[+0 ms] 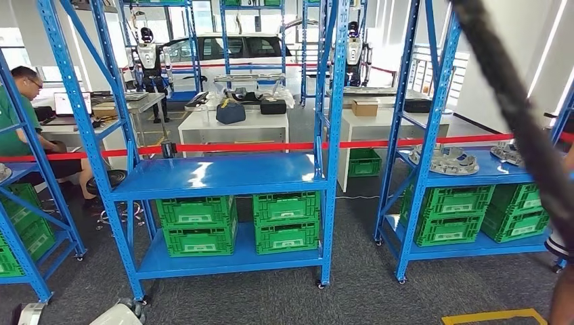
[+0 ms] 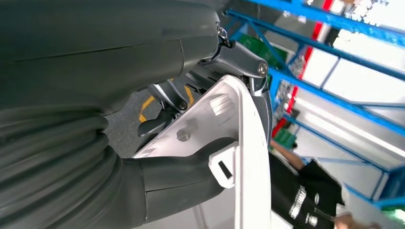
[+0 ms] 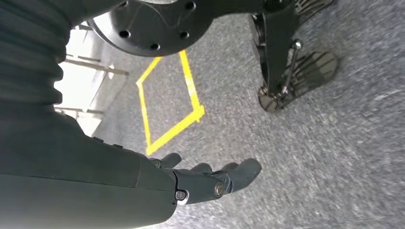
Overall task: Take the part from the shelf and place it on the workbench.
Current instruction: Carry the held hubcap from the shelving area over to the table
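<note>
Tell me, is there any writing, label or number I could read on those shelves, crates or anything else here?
No text can be read in these pictures.
White print on a person's black shirt: blurred, unreadable.
Green crates: no legible label or number.
Cardboard box on the white table: too small to tell.

A workshop: blue shelving racks (image 1: 220, 177), green crates (image 1: 286, 221), metal parts (image 1: 445, 160), workbenches (image 1: 233, 125).
</note>
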Available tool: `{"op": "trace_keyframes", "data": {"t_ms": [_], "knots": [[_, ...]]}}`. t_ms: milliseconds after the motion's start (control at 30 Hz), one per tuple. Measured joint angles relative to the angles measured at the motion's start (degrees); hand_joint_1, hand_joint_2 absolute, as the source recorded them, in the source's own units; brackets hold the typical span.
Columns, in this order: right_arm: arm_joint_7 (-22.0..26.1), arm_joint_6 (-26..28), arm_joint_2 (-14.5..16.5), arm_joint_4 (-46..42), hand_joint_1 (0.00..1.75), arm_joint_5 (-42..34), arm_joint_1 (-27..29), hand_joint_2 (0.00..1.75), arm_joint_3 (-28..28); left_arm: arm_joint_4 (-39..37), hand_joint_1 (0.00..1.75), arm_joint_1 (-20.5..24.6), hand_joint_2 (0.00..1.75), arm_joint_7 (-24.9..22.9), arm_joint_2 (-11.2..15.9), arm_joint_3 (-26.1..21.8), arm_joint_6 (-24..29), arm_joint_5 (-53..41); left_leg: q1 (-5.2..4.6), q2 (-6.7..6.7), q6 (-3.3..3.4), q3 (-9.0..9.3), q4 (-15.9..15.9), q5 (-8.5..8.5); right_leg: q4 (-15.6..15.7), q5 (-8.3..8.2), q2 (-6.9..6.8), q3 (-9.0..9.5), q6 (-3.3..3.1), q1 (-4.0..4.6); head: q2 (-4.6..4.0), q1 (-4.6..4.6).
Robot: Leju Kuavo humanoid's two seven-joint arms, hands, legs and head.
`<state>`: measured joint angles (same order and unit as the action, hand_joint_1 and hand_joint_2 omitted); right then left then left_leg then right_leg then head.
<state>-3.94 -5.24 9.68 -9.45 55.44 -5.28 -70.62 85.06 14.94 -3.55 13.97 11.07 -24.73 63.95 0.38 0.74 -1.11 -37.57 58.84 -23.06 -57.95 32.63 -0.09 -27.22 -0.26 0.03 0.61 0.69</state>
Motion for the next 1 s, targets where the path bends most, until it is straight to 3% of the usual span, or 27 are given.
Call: {"op": "trace_keyframes", "data": {"t_ms": [67, 100, 167, 200, 233, 267, 300, 333, 367, 400, 467, 500, 567, 600, 633, 667, 700, 733, 767, 833, 867, 900, 967, 1000], "knots": [[0.04, -0.41, 0.01, 0.01, 0.00, 0.31, 0.09, 1.75, 0.00, -0.40, 1.75, 0.38, 1.75, 0.17, 0.34, 0.19, 0.01, 0.42, 0.17, 0.04, -0.75, -0.29, -0.26, 0.62, 0.56, -1.01, -0.12, -0.87, -0.77, -0.02, -0.01, -0.02], [0.07, -0.60, 0.01, 0.01, 0.00, 0.46, 0.13, 1.75, 0.01, -0.62, 1.75, 0.45, 1.75, 0.28, 0.60, 0.26, 0.00, 0.57, 0.25, -0.05, -1.07, -0.70, 0.32, -0.46, 0.64, -1.75, -0.23, -1.50, -1.31, -0.11, -0.01, 0.02], [0.00, -0.79, -0.02, 0.01, 0.00, 0.78, 0.16, 1.75, 0.02, -1.05, 1.75, 0.66, 1.75, 0.46, 1.14, 0.39, -0.01, 0.92, 0.38, -0.29, -1.60, -2.08, 4.53, -5.75, 0.75, -3.33, -0.47, -3.16, -2.06, -0.26, -0.01, 0.14], [-0.09, -0.80, -0.03, 0.01, 0.00, 0.92, 0.18, 1.75, 0.02, -1.32, 1.75, 0.83, 1.75, 0.48, 1.27, 0.46, -0.01, 1.10, 0.38, -0.36, -1.83, -2.81, 8.04, -8.77, 0.70, -4.11, -0.49, -4.15, -2.21, -0.22, 0.00, 0.21], [-0.16, -0.83, -0.04, 0.01, 0.00, 1.02, 0.19, 1.75, 0.03, -1.62, 1.75, 1.00, 1.75, 0.51, 1.36, 0.51, -0.01, 1.29, 0.40, -0.39, -2.02, -3.30, 11.75, -10.75, 0.59, -4.94, -0.54, -5.19, -2.24, -0.17, 0.00, 0.25], [-0.19, -0.92, -0.04, 0.01, 0.00, 1.10, 0.18, 1.75, 0.04, -2.04, 1.75, 1.14, 1.75, 0.57, 1.43, 0.56, -0.02, 1.46, 0.40, -0.41, -2.13, -3.30, 14.70, -11.24, 0.44, -5.78, -0.58, -6.31, -2.23, -0.12, 0.00, 0.29], [-0.13, -1.03, -0.04, 0.01, 0.00, 1.13, 0.18, 1.75, 0.05, -2.52, 1.75, 1.25, 1.75, 0.70, 1.54, 0.60, -0.09, 1.64, 0.40, -0.43, -2.15, -2.59, 16.21, -10.31, 0.25, -6.61, -0.60, -7.48, -2.18, -0.08, 0.00, 0.31], [-0.07, -1.14, -0.04, 0.01, 0.00, 1.13, 0.18, 1.75, 0.07, -3.02, 1.75, 1.40, 1.75, 0.85, 1.66, 0.60, -0.22, 1.79, 0.39, -0.45, -2.05, -1.01, 15.82, -8.55, 0.03, -7.39, -0.61, -8.62, -2.10, -0.06, 0.00, 0.32], [-0.02, -1.24, -0.03, 0.01, 0.00, 1.14, 0.17, 1.75, 0.08, -3.53, 1.75, 1.66, 1.75, 0.99, 1.75, 0.60, -0.38, 1.93, 0.37, -0.47, -1.85, 1.60, 13.38, -7.03, -0.24, -8.12, -0.61, -9.66, -1.97, -0.04, 0.00, 0.33], [0.04, -1.28, 0.00, 0.01, 0.00, 1.14, 0.13, 1.75, 0.09, -3.96, 1.75, 2.03, 1.75, 1.09, 1.83, 0.60, -0.55, 2.03, 0.26, -0.49, -1.55, 5.25, 9.21, -6.88, -0.51, -8.77, -0.61, -10.52, -1.78, 0.03, 0.01, 0.33], [0.17, -1.39, 0.04, 0.01, 0.00, 1.13, 0.07, 1.75, 0.09, -4.61, 1.75, 2.85, 1.75, 1.21, 1.89, 0.59, -0.90, 2.08, -0.05, -0.50, -0.93, 11.40, 0.61, -9.07, -0.86, -10.00, -0.67, -11.41, -1.29, 0.14, 0.02, 0.31], [0.23, -1.43, 0.05, 0.01, 0.00, 1.12, 0.05, 1.75, 0.09, -4.90, 1.75, 3.11, 1.75, 1.28, 1.94, 0.58, -1.04, 2.08, -0.25, -0.49, -0.60, 12.86, -1.87, -10.09, -0.78, -10.64, -0.70, -11.55, -0.97, 0.11, 0.02, 0.30], [0.25, -1.48, 0.02, 0.01, 0.00, 1.13, 0.11, 1.75, 0.09, -5.58, 1.75, 3.30, 1.75, 1.43, 2.03, 0.58, -1.20, 2.07, -0.33, -0.34, 0.26, 12.30, -2.70, -9.48, -0.44, -11.61, -0.65, -11.74, -0.23, -0.06, 0.00, 0.28], [0.22, -1.48, -0.02, 0.01, 0.00, 1.13, 0.16, 1.75, 0.10, -5.89, 1.75, 3.35, 1.75, 1.45, 2.05, 0.60, -1.22, 2.07, -0.26, -0.22, 0.85, 11.66, -2.71, -8.75, -0.91, -10.69, -0.51, -12.10, 0.20, -0.15, -0.01, 0.29], [0.18, -1.46, -0.05, 0.01, 0.00, 1.13, 0.25, 1.75, 0.10, -6.17, 1.75, 3.37, 1.75, 1.48, 2.05, 0.61, -1.23, 2.06, -0.14, -0.11, 1.36, 10.86, -2.78, -7.90, -2.29, -8.53, -0.34, -12.65, 0.59, -0.21, -0.02, 0.26], [0.15, -1.44, -0.09, 0.01, 0.00, 1.13, 0.31, 1.75, 0.10, -6.38, 1.75, 3.40, 1.75, 1.49, 2.04, 0.62, -1.23, 2.06, -0.03, -0.01, 1.72, 9.91, -2.80, -7.01, -4.80, -5.35, -0.18, -13.39, 0.93, -0.37, -0.02, 0.24], [0.14, -1.43, -0.11, 0.01, 0.00, 1.13, 0.33, 1.75, 0.10, -6.56, 1.75, 3.39, 1.75, 1.49, 2.04, 0.63, -1.23, 2.06, -0.03, -0.01, 1.90, 8.95, -2.75, -6.15, -8.26, -1.91, -0.08, -14.20, 1.24, -0.43, -0.02, 0.19], [0.15, -1.43, -0.11, 0.01, 0.00, 1.12, 0.35, 1.75, 0.10, -6.71, 1.75, 3.32, 1.75, 1.50, 2.04, 0.62, -1.23, 2.06, -0.03, -0.01, 1.89, 7.90, -2.67, -5.29, -12.02, 0.51, -0.05, -14.84, 1.48, -0.51, -0.02, 0.16], [0.18, -1.43, -0.14, 0.01, 0.00, 1.12, 0.33, 1.75, 0.10, -6.86, 1.75, 3.20, 1.75, 1.51, 2.05, 0.61, -1.23, 2.06, -0.01, -0.01, 1.78, 6.77, -2.52, -4.41, -15.34, 1.35, -0.05, -15.13, 1.68, -0.59, -0.02, 0.15], [0.13, -1.41, -0.22, 0.01, 0.00, 1.13, 0.32, 1.75, 0.11, -7.11, 1.75, 2.90, 1.75, 1.51, 2.07, 0.58, -1.23, 2.06, 0.14, 0.03, 1.38, 4.24, -1.93, -2.82, -17.61, -1.07, -0.05, -13.53, 1.95, -0.74, -0.01, 0.10], [0.06, -1.39, -0.26, 0.01, 0.00, 1.13, 0.32, 1.75, 0.11, -7.18, 1.75, 2.79, 1.75, 1.51, 2.09, 0.56, -1.23, 2.06, 0.27, 0.04, 1.10, 2.98, -1.49, -2.16, -15.90, -2.79, -0.05, -11.35, 2.04, -0.85, -0.01, 0.08], [-0.02, -1.40, -0.28, 0.01, 0.00, 1.13, 0.29, 1.75, 0.10, -7.16, 1.75, 2.72, 1.75, 1.52, 2.13, 0.50, -1.23, 2.06, 0.35, 0.04, 0.75, 1.81, -0.92, -1.64, -12.11, -3.23, -0.01, -8.01, 2.09, -0.95, 0.00, 0.03], [-0.07, -1.69, -0.30, 0.01, 0.00, 1.06, 0.22, 1.75, 0.10, -7.05, 1.75, 2.68, 1.75, 1.58, 2.25, 0.33, -1.22, 2.06, 0.37, 0.03, -0.06, 0.23, 0.12, -0.79, -3.92, -1.32, 0.16, -2.24, 1.57, -0.86, 0.00, 0.01], [-0.05, -1.97, -0.29, 0.01, 0.00, 1.01, 0.18, 1.75, 0.10, -6.99, 1.75, 2.64, 1.75, 1.62, 2.33, 0.24, -1.21, 2.06, 0.34, 0.04, -0.48, -0.17, 0.33, -0.38, -1.39, -0.13, 0.23, -0.81, 1.11, -0.72, 0.00, 0.02]]}}
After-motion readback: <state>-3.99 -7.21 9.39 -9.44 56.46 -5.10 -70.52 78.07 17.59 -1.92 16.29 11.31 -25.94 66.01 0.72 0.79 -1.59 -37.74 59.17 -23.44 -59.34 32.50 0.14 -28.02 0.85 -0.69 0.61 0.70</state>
